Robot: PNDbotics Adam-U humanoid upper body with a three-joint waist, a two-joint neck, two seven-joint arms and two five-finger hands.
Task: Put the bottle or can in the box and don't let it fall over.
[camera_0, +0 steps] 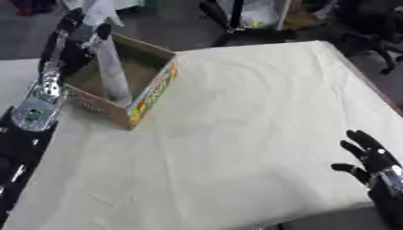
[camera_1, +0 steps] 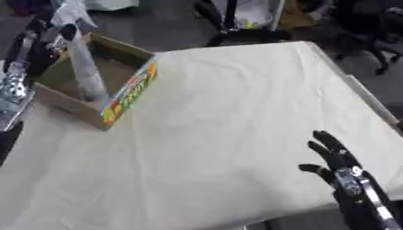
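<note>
A tall clear bottle (camera_0: 110, 67) stands in the open cardboard box (camera_0: 154, 92) at the table's far left, leaning slightly, its base on the box floor. My left hand (camera_0: 77, 32) is at the bottle's top, fingers curled round its neck. The box has a brightly printed side facing the table's middle. My right hand (camera_0: 370, 157) hovers open at the lower right corner, fingers up, holding nothing.
A cream cloth covers the table (camera_0: 252, 126), whose right edge runs diagonally at the right. Chair legs and other dark furniture (camera_0: 236, 27) stand beyond the far edge. My left forearm (camera_0: 39, 101) lies along the box's left side.
</note>
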